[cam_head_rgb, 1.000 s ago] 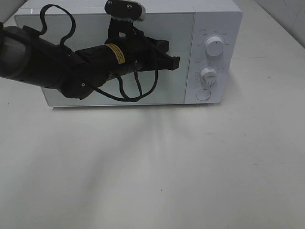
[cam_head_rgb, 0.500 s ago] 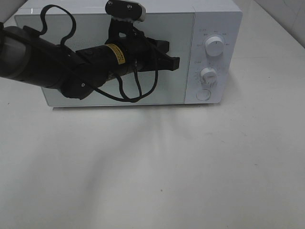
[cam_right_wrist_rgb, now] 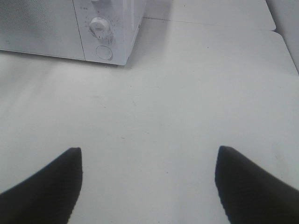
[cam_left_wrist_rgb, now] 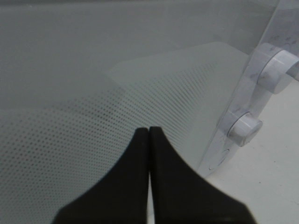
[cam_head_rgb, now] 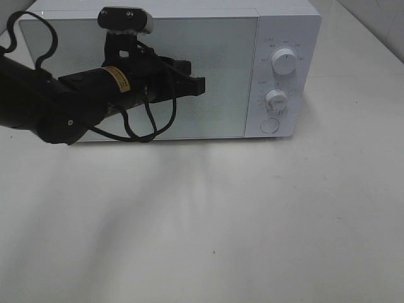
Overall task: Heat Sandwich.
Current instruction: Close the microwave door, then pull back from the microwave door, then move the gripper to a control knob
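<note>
L gripper (cam_left_wrist_rgb: 148, 129): jaws clenched tip to tip, nothing btwn them, tips aimed at the dotted glass door (cam_head_rgb: 218, 57) of the white microwave (cam_head_rgb: 297, 25) and close in front of it; whether they touch the glass can't be told. Past the tips, toward the desk's right edge, is the control panel w/ upper knob (cam_head_rgb: 283, 62), lower knob (cam_head_rgb: 276, 99) and round button (cam_head_rgb: 269, 125) under them. L arm (cam_head_rgb: 44, 107), black, comes in from the left edge, w/ a looped cable (cam_head_rgb: 151, 123) hanging below the wrist. R gripper (cam_right_wrist_rgb: 148, 150): jaws released, spread wide, holding nothing, hanging over the white desk (cam_head_rgb: 252, 221) w/ the microwave's panel corner ahead of it. Microwave stands along the desk's far edge, door closed. Sandwich: not made out in any view; the glass is too hazy to tell if it sits behind the door.
</note>
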You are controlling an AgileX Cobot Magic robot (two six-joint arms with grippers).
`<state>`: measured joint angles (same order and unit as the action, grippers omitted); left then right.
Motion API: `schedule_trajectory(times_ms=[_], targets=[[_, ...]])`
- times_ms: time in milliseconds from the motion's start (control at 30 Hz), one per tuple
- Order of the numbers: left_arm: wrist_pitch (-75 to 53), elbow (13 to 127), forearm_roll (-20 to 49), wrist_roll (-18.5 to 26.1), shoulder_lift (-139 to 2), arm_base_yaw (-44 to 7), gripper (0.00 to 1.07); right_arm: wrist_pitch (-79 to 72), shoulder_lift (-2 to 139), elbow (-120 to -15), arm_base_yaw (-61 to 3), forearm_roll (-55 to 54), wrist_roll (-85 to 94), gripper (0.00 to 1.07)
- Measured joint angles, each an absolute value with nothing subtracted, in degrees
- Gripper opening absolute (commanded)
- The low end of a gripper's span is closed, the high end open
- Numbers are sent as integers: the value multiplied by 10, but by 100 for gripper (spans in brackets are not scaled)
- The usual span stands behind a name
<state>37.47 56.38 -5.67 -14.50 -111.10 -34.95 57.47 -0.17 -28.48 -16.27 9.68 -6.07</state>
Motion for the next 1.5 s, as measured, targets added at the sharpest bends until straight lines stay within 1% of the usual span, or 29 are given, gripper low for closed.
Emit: schedule_trajectory(times_ms=[433, 500, 533, 567, 600, 633, 667, 700, 733, 767, 800, 833, 900, 967, 1067, 1100, 1233, 1267, 1333, 1433, 1500], targets=[[387, 454, -64, -158, -1030, -350, 0, 575, -2, -285, -163, 97, -61, 75], [380, 446, -69, -158, -1016, -350, 8, 575, -2, -285, -163, 97, -61, 75], [357, 443, -77, -160, -1004, -350, 26, 575, -2, -285, -163, 97, -61, 75], [357, 443, -77, -160, -1004, -350, 26, 575, -2, -285, -163, 97, -61, 75], [340, 443, -79, -164, -996, -350, 36, 575, -2, -285, -163, 97, -61, 75], [320, 443, -81, -167, -989, -350, 52, 575, -2, -285, -163, 97, -61, 75], [280, 443, -84, -170, -975, -350, 84, 575, -2, -285, -163, 97, -61, 75], [280, 443, -84, -170, -975, -350, 84, 575, -2, -285, -163, 97, -61, 75], [261, 443, -84, -171, -968, -350, 98, 575, -2, -285, -163, 97, -61, 75], [236, 443, -84, -171, -960, -350, 102, 575, -2, -285, -163, 97, -61, 75], [210, 443, -84, -171, -953, -350, 101, 575, -2, -285, -163, 97, -61, 75], [156, 443, -86, -171, -939, -350, 100, 575, -2, -285, -163, 97, -61, 75], [135, 443, -86, -171, -933, -350, 100, 575, -2, -285, -163, 97, -61, 75], [70, 443, -88, -171, -914, -350, 100, 575, -2, -285, -163, 97, -61, 75], [36, 443, -88, -171, -902, -350, 100, 575, -2, -285, -163, 97, -61, 75], [-7, 443, -88, -171, -891, -350, 100, 575, -2, -285, -163, 97, -61, 75], [-60, 443, -88, -171, -875, -350, 100, 575, -2, -285, -163, 97, -61, 75], [-99, 443, -88, -171, -858, -350, 100, 575, -2, -285, -163, 97, -61, 75], [-115, 443, -88, -171, -849, -350, 100, 575, -2, -285, -163, 97, -61, 75], [-198, 443, -88, -171, -808, -350, 100, 575, -2, -285, -163, 97, -61, 75], [-213, 443, -88, -171, -799, -349, 100, 575, -2, -285, -163, 97, -61, 75]])
